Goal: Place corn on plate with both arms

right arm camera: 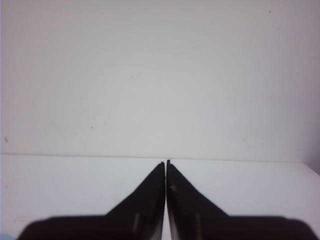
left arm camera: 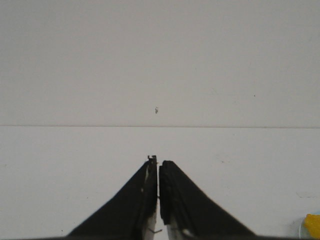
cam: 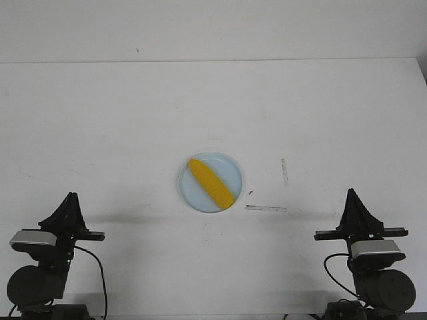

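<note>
White matte tabletop (cam: 133,133) throughout, backed by a plain pale wall beyond a straight far edge.

Smooth bright yellow-orange toy corn cob (cam: 211,183), elongated and tapered: lying flat on a round pale light-blue plastic plate (cam: 231,173) with a shallow raised rim. Set diagonally, one end toward the far-left rim, the other toward the near-right rim and reaching just about to it. Within the plate's outline otherwise. Touched by neither arm. Plate positioned near the table's centre, roughly midway between the two arms.

Just right of the plate: two thin pale strips of tape, one short and nearly upright (cam: 284,172), one longer and lying crosswise (cam: 265,209), plus a tiny dark speck (cam: 250,193) between plate and strips.

Left black pointed gripper (cam: 69,197): parked at the near-left corner, well apart from the plate, tips pointing away over the table. Seen in the left wrist view (left arm camera: 158,162) with fingers drawn together, only a hairline slit between them, nothing pinched. Sliver of yellow corn (left arm camera: 313,223) and plate rim at the edge of that view. Grey-silver camera module (cam: 32,239) and black cable (cam: 99,267) beneath.

Right black pointed gripper (cam: 351,194): parked at the near-right corner, likewise well apart from the plate. In the right wrist view (right arm camera: 165,163), fingers pressed together to a point, holding nothing. Matching grey-silver camera module (cam: 375,249) below.
</note>
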Motion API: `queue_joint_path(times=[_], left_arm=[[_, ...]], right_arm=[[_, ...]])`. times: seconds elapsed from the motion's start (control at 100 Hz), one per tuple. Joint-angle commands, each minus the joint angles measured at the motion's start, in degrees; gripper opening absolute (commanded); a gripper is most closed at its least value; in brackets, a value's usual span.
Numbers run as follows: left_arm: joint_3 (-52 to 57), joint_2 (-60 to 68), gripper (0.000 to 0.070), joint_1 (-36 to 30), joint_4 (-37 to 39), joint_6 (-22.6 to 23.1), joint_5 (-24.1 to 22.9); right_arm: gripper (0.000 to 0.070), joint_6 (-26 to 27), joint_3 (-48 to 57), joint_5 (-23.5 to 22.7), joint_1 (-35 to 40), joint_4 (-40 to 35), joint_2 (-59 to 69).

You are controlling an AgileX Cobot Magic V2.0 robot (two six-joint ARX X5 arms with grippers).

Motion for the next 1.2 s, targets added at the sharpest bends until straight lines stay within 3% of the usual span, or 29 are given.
queue_joint_path(times=[0.0,0.71,0.81,1.19], left_arm=[[0.5,-0.1,0.0001,0.0,0.7,-0.1,0.1],[-0.1,-0.3,0.0001,0.0,0.7,0.0,-0.6],[-1.7,-2.0,0.0001,0.0,0.8,0.1,-3.5],[-10.9,-10.1,0.0001,0.0,0.7,0.1,-3.5]], right_arm=[[0.0003,0.5,-0.2,0.0,0.0,0.7,-0.1],[0.0003,0.5,-0.2,0.0,0.0,0.7,-0.1],[0.0003,0.5,-0.2,0.0,0.0,0.7,-0.1],[0.0003,0.5,-0.2,0.0,0.0,0.7,-0.1]])
